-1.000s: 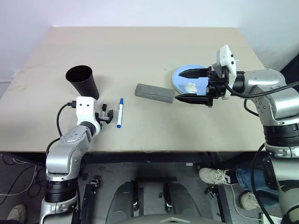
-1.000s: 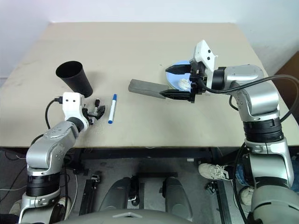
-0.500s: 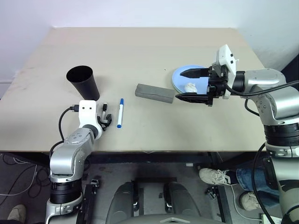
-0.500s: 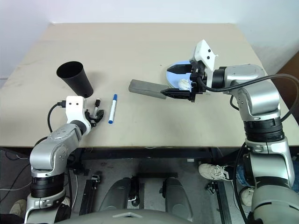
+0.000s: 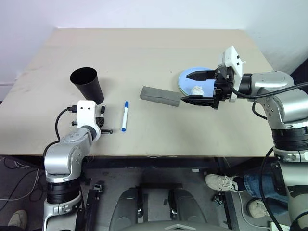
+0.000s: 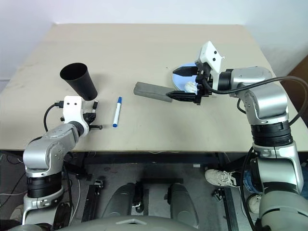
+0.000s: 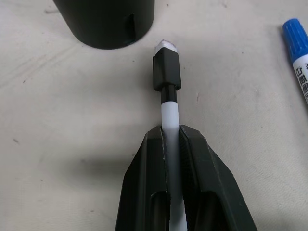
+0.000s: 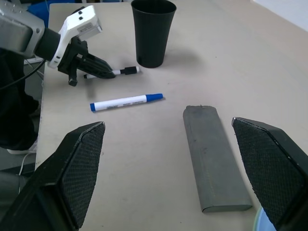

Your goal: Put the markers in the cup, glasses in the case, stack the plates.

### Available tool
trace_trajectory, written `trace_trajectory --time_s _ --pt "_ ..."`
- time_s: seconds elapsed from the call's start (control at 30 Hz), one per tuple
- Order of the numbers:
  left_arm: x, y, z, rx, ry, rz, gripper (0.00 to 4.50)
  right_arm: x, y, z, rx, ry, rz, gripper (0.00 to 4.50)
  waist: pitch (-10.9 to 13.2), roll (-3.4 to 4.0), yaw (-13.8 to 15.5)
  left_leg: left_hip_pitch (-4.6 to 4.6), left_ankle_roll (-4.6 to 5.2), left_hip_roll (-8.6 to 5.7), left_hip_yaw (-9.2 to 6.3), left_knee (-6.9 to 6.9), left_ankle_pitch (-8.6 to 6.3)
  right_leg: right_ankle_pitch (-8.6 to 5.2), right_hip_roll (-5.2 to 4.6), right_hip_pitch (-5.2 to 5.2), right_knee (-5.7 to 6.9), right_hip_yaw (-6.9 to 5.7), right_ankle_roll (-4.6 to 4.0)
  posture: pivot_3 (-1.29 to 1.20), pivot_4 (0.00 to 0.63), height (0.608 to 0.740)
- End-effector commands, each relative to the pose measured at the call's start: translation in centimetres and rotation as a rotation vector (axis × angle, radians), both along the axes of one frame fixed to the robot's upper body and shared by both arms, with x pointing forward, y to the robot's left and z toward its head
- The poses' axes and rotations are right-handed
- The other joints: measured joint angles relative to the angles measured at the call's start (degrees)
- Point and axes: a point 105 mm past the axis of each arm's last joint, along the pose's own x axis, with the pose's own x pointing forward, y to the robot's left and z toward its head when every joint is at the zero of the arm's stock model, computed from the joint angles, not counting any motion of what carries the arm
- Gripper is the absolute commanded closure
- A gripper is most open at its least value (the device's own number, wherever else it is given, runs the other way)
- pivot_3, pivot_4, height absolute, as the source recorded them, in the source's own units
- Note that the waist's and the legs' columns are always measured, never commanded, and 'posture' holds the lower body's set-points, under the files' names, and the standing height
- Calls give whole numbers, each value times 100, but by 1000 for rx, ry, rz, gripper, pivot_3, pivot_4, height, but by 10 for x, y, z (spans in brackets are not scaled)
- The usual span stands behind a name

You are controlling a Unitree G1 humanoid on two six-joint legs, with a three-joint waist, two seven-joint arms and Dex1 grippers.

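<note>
Black-capped marker (image 7: 167, 91) is pinched in the left gripper (image 7: 172, 144) just above the table, cap end aimed at the cup (image 5: 87, 84) right ahead, while the right gripper (image 5: 196, 88) hangs wide open, holding nothing.

The left gripper (image 7: 171, 144) is covering most of the black-capped marker (image 7: 167, 72); its rear barrel is disappearing between the fingers (image 7: 144, 187). The cup (image 7: 106, 21) is running off the left wrist view's edge, rim unseen. The blue-capped marker (image 7: 298, 53) is being cut by that picture's side. The right gripper (image 5: 195, 88) is partly masking the light blue plate (image 5: 185, 79); the white object (image 5: 196, 90) lying on it is too small to identify. The case (image 8: 214, 163) is hiding its own contents.
</note>
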Motion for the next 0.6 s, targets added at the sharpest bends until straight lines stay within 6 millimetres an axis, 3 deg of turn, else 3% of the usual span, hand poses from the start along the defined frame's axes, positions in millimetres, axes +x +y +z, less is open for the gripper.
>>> trace_trajectory --time_s 0.03,0.33,0.6 --pt "-6 -10 -9 -16 99 -63 4128 -2 -1 10 -7 -44 -4 0 0 0 2 0 0 0 0 0 0 0 0 0 0 0 0 0 150 740" --pt "1 -1 2 -116 183 36 1125 -1 -2 7 -17 -48 -18 0 0 -1 2 1 3 0 -2 19 2 7 6 1 22 -2 15 0 150 740" --pt "8 21 0 -117 271 160 1125 1 -4 4 -27 -49 -39 0 1 -2 -36 6 5 7 -7 77 3 8 18 7 72 -1 19 0 150 740"
